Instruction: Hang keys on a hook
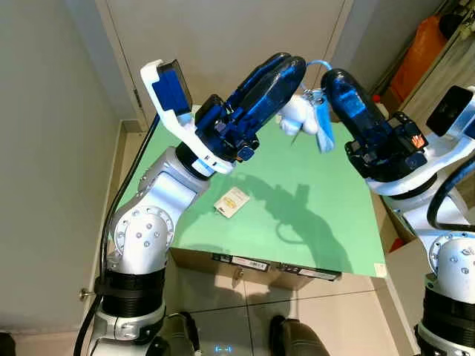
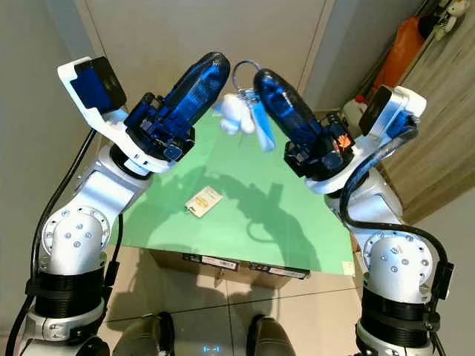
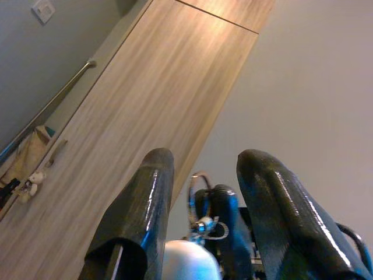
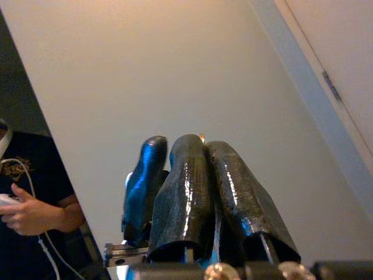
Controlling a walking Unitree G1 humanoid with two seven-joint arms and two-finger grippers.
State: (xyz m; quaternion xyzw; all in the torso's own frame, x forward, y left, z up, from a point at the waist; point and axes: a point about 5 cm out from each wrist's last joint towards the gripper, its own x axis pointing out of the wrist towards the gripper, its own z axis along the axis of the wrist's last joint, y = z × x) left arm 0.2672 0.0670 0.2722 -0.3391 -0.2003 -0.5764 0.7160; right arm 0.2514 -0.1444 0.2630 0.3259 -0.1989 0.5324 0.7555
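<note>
Both arms are raised above the green table (image 1: 326,222). My right gripper (image 1: 332,76) is shut on a bunch of keys (image 1: 318,95). From the bunch hang a white plush charm (image 1: 295,116) and a pale blue strap (image 1: 324,132), and a metal ring (image 2: 245,73) loops above. My left gripper (image 1: 291,65) is open, its tips close beside the ring. In the left wrist view the ring (image 3: 197,198) and the right gripper (image 3: 224,205) lie between its spread fingers (image 3: 152,192). In the right wrist view the right gripper (image 4: 204,146) shows its fingers pressed together.
A small white card (image 1: 231,202) lies on the table, which rests on a cardboard box (image 1: 252,267). A closed door (image 1: 223,37) stands behind, an orange bag (image 1: 419,48) at the right. A person (image 4: 26,192) holds a controller. A wooden panel carries a rail (image 3: 52,108).
</note>
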